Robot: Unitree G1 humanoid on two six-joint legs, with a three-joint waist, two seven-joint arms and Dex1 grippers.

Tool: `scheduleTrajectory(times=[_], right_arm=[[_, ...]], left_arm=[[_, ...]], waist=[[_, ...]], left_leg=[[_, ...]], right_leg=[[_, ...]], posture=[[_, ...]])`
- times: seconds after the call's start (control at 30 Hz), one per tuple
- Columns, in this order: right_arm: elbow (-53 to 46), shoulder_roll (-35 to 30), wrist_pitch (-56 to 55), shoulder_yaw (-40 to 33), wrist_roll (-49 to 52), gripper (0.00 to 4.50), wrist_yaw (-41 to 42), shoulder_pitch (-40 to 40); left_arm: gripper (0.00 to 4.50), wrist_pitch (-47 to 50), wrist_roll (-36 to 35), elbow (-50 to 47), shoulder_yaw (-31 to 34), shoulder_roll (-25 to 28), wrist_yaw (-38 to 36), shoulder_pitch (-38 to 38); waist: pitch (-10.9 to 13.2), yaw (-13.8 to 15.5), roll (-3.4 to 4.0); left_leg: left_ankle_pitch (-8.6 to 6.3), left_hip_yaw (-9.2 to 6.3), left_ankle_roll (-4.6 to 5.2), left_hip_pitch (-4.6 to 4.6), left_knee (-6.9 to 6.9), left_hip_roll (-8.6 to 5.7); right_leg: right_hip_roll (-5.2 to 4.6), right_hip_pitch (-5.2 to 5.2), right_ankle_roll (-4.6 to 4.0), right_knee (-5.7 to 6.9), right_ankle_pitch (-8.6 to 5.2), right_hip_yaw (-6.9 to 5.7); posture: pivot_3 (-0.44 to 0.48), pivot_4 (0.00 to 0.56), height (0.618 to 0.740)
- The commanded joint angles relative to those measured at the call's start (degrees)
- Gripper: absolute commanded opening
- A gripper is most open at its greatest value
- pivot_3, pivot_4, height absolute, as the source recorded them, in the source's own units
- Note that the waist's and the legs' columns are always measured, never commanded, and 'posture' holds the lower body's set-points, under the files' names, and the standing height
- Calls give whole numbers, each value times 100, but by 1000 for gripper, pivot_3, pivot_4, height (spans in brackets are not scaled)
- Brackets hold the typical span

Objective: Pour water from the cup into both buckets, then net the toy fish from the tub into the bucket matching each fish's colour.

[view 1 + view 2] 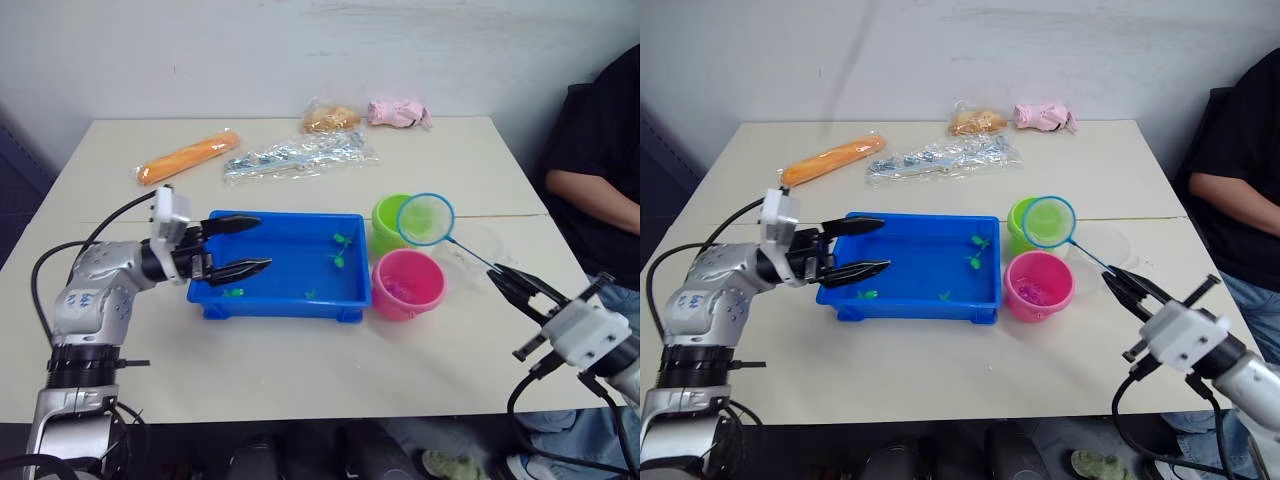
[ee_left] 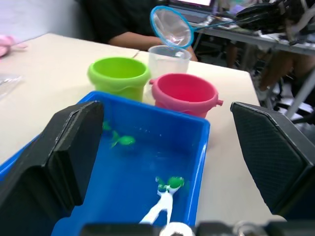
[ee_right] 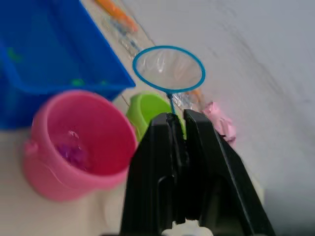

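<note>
Packets [image 1: 300,153] lie at the table's [image 1: 300,380] top centre. The right gripper [image 1: 515,283] clamps the net [image 1: 426,219] above the green bucket [image 1: 388,218], centre-right; the left gripper [image 1: 245,246] gapes over the tub [image 1: 285,298].

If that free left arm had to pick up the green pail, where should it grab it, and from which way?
Probably by the rim, from above. The green pail stands upright with its mouth open, but the tub and pink pail crowd its sides, and the net hovers near its top. The left pincer, open over the tub, could close one finger inside the rim and one outside.
</note>
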Motion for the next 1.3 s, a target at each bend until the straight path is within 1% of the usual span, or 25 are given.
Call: scheduleTrajectory(times=[0.03,0.13,0.27,0.37,0.43,0.53,0.6,0.8,1.0,1.1,1.3], right_arm=[[-579,-244,1425,101,1338,0,196,-430],[-837,-397,2459,307,2129,0,248,-868],[-958,-555,3899,591,3047,0,-71,-1704],[-981,-674,4635,625,3368,0,-197,-1998],[-889,-764,5256,924,3549,0,-234,-2399],[-708,-808,6229,1554,3530,0,-358,-3094],[-537,-584,6631,1876,3487,0,-452,-3493],[-121,67,7649,2443,3376,0,-676,-4457],[20,452,8403,2499,3276,0,-886,-4907],[69,532,8699,2495,3187,0,-911,-5084],[41,646,8833,2434,2829,0,-1047,-5156]], left_arm=[[4442,-157,-97,-211,460,164,125,351],[4442,-205,-108,-425,689,216,261,745],[4442,-279,-108,-707,937,247,458,1111],[4442,-264,-119,-868,998,263,522,1250],[4442,-286,-86,-949,1024,274,578,1290],[4442,-294,-53,-1012,1012,308,626,1276],[4442,-309,-12,-986,940,353,598,1202],[4442,-363,92,-797,661,426,494,876],[4442,-440,83,-786,642,435,470,900],[4442,-450,76,-832,630,423,500,934],[4442,-460,76,-849,580,386,531,942]], waist=[[-1,14,-2],[-1,37,-3],[-1,43,-3],[-1,57,-5],[-1,48,-4],[-1,10,-5],[-2,-7,-5],[-2,2,-4],[-2,2,-5],[-2,-22,-5],[-2,-84,-5]], left_leg=[[0,-1,1,-1,-1,0],[-2,-5,3,-7,-3,0],[-8,-7,12,-16,-3,-1],[-9,-14,14,-21,-4,-1],[-11,-18,15,-26,-11,-1],[-11,-16,16,-30,-11,-1],[-12,-18,15,-31,-13,0],[-11,-17,15,-49,-14,-1],[-10,-17,14,-130,-8,0],[-10,-16,14,-132,-9,0],[-10,-16,15,-131,-4,0]], right_leg=[[0,0,0,-2,0,-1],[-2,-2,0,-9,0,-5],[-9,-5,1,-20,1,-8],[-11,-4,2,-29,1,-15],[-10,-4,2,-43,1,-20],[-11,-8,3,-47,2,-19],[-10,-11,3,-47,2,-19],[-11,-26,3,-52,2,-21],[-14,-111,4,-40,3,-24],[-14,-112,3,-40,3,-24],[-15,-108,4,-37,3,-24]], posture=[[0,150,740],[0,150,740],[0,150,740],[0,150,740],[0,150,740],[0,150,740],[0,150,740],[0,150,740],[0,150,740],[0,150,740],[0,150,740]])
